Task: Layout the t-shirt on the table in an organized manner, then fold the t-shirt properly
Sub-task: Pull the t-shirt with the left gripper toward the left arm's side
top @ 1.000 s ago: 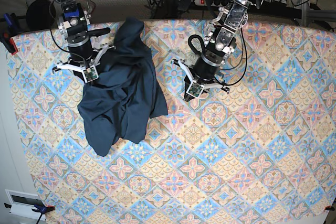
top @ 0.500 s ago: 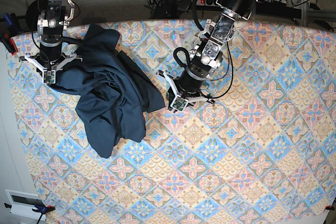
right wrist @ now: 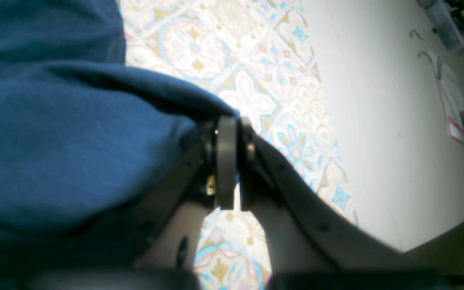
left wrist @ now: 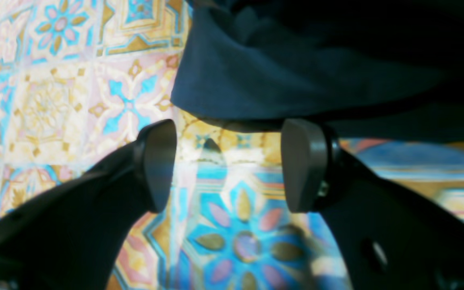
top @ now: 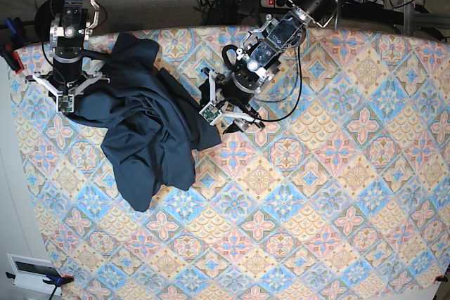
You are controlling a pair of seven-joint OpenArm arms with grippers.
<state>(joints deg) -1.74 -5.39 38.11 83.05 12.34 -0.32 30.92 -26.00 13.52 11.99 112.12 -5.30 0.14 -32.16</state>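
The dark navy t-shirt [top: 148, 124] lies crumpled on the left part of the patterned table [top: 316, 209]. My right gripper [top: 67, 103] is at the shirt's far left edge. In the right wrist view this gripper [right wrist: 230, 161] is shut, with a fold of the t-shirt [right wrist: 54, 141] pinched at its tips. My left gripper [top: 218, 119] is low at the shirt's right edge. In the left wrist view the left gripper [left wrist: 230, 165] is open with only the table [left wrist: 54, 100] between its pads, and the t-shirt [left wrist: 296, 68] hem lies just beyond the fingertips.
The table's left edge drops to pale floor [right wrist: 377, 121] close to my right gripper. Cables and a power strip [top: 271, 1] run behind the back edge. A small white device [top: 28, 268] sits off the front left corner.
My left gripper moved left up to the shirt's right edge and opened its jaws. My right gripper pulled its part of the shirt leftward, then stayed put.
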